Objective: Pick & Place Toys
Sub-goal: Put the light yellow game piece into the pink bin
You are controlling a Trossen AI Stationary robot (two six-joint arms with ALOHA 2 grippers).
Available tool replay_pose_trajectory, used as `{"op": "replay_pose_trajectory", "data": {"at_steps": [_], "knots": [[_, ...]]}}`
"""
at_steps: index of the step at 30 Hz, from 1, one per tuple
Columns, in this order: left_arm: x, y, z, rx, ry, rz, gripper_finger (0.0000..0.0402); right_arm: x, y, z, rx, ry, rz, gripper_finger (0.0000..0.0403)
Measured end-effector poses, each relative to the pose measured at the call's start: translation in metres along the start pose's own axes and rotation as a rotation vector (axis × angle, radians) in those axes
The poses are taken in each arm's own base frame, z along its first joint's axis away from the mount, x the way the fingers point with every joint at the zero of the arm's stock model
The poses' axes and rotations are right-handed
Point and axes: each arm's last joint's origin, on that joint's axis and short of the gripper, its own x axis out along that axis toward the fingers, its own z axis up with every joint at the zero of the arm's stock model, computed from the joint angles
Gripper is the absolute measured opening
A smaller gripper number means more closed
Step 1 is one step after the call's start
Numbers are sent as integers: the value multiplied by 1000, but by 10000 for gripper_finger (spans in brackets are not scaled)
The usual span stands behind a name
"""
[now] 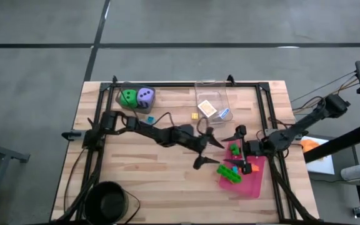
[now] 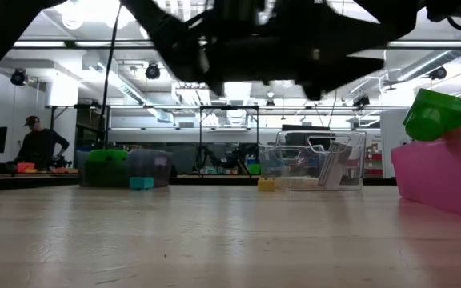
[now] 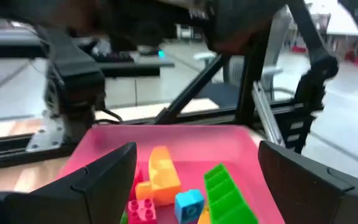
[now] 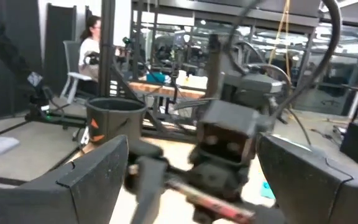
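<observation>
The pink tray (image 1: 255, 182) at the right front holds green bricks (image 1: 230, 173), an orange brick (image 3: 163, 177), a red brick (image 3: 142, 210) and a blue brick (image 3: 188, 202). My left gripper (image 1: 214, 152) reaches in level from the table's left, open, just short of the tray's left rim, with nothing between its fingers. My right gripper (image 1: 235, 150) hangs open over the tray's far left part, facing the left one. The green die (image 1: 129, 97) and purple die (image 1: 145, 95) stand at the far left, with a small blue brick (image 1: 149, 119) near them. A yellow brick (image 1: 194, 115) lies on the table.
The clear plastic box (image 1: 212, 100) at the far middle holds an orange-white packet (image 1: 207, 108) and a blue-white packet (image 1: 224, 114). A black round bin (image 1: 109, 201) sits at the front left corner. A person (image 2: 40, 144) stands in the room beyond the table.
</observation>
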Motion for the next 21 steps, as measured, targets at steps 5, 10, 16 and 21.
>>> {"op": "replay_pose_trajectory", "data": {"at_steps": [5,10,16,21], "knots": [[-37,0,-14,-54,31,83,337,10,7,-12,-8,20,7,352],[-77,1,-13,-104,197,254,337,15,10,-18,-12,25,6,352],[-105,9,-1,-103,433,397,337,16,8,-16,-27,8,-8,352],[-110,28,-7,-46,525,439,337,15,7,-14,-27,0,-11,352]]}}
